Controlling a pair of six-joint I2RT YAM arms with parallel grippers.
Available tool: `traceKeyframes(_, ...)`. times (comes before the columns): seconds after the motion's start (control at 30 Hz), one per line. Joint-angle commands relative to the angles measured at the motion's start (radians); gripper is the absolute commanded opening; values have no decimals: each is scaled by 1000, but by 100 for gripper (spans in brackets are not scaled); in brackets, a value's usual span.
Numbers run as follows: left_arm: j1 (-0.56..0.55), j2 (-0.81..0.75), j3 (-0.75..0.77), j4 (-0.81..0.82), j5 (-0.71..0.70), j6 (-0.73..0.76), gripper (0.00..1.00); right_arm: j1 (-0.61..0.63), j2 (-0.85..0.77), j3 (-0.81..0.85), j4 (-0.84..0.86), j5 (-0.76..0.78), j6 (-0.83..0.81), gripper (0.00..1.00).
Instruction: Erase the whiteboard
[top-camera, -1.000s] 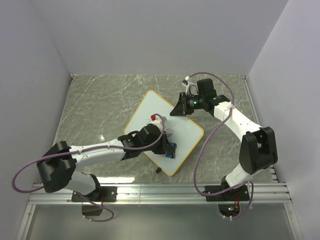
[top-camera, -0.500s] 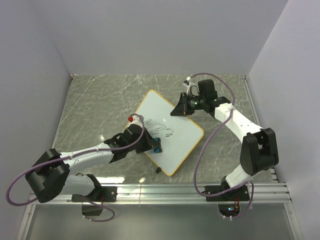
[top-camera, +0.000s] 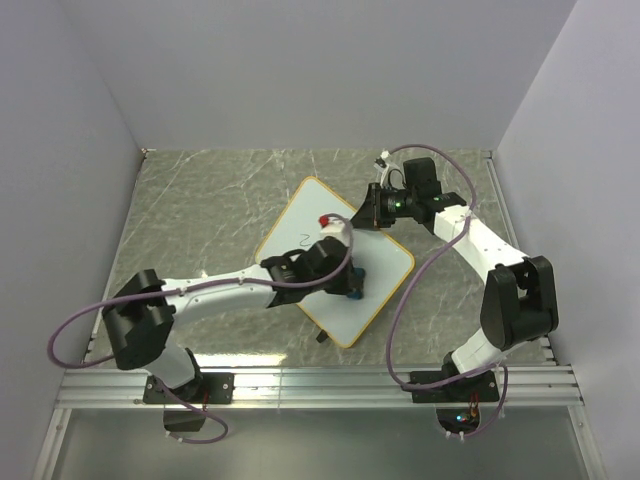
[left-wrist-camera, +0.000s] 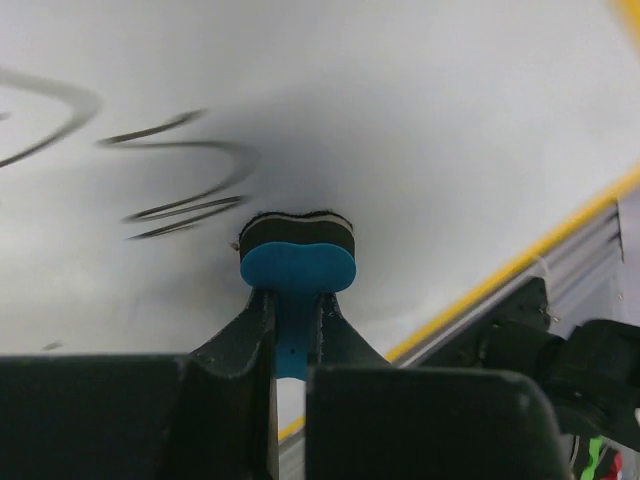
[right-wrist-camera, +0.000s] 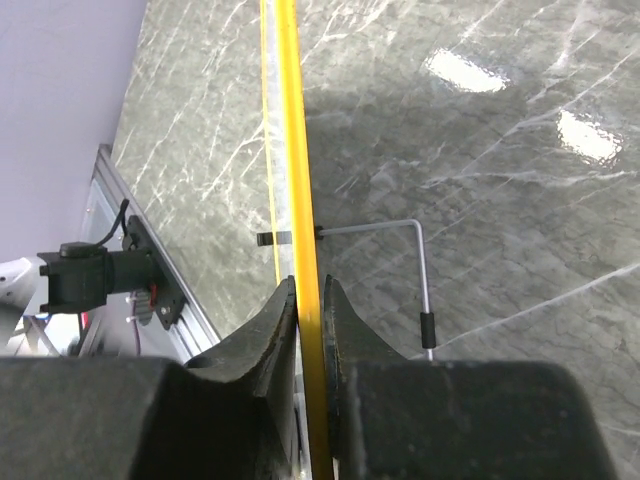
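The whiteboard (top-camera: 385, 270), white with a thin yellow frame, lies tilted on the marble table in the top view. A black scribble (top-camera: 302, 238) remains near its left part, and black strokes (left-wrist-camera: 190, 180) show in the left wrist view. My left gripper (top-camera: 352, 283) is shut on a small blue eraser (left-wrist-camera: 297, 268) with a black felt face, pressed on the board (left-wrist-camera: 420, 120). My right gripper (top-camera: 368, 215) is shut on the board's yellow far edge (right-wrist-camera: 296, 180), seen edge-on between its fingers.
A thin metal wire stand (right-wrist-camera: 420, 262) with a black clip sticks out from the board's edge over the marble table (right-wrist-camera: 520, 200). Another black clip (top-camera: 321, 337) sits at the board's near edge. An aluminium rail (top-camera: 320, 382) runs along the table front.
My left gripper has swept the eraser left and then back right across the board. Some scribbles in the board's middle are still there. The right gripper has stayed on the board's edge.
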Motion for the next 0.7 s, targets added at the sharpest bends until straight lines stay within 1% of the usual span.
traceKeyframes(0.0, -27, 170, 83, 78, -26, 67, 0, 75, -11, -43, -131, 54, 7, 0)
traceKeyframes(0.13, -18, 191, 136, 27, -66, 65, 0, 73, -23, -52, -133, 57, 5, 0)
traceKeyframes(0.23, 27, 199, 93, 21, -63, 39, 0, 73, -29, -52, -134, 57, 2, 0)
traceKeyframes(0.37, 134, 159, -50, 34, -63, -24, 0, 73, -31, -52, -137, 59, 2, 0)
traceKeyframes(0.4, 183, 142, -102, 34, -62, -33, 0, 75, -34, -54, -137, 57, 2, 0)
traceKeyframes(0.47, 214, 124, -142, 9, -75, -47, 0, 75, -34, -54, -139, 59, 4, 0)
traceKeyframes(0.53, 219, 96, -200, 0, -94, -54, 0, 75, -34, -51, -140, 62, -1, 0)
traceKeyframes(0.57, 214, 89, -260, 32, -85, -68, 0, 73, -34, -51, -139, 63, 0, 0)
traceKeyframes(0.67, 170, 67, -353, 92, -71, -100, 0, 73, -29, -45, -142, 63, -1, 0)
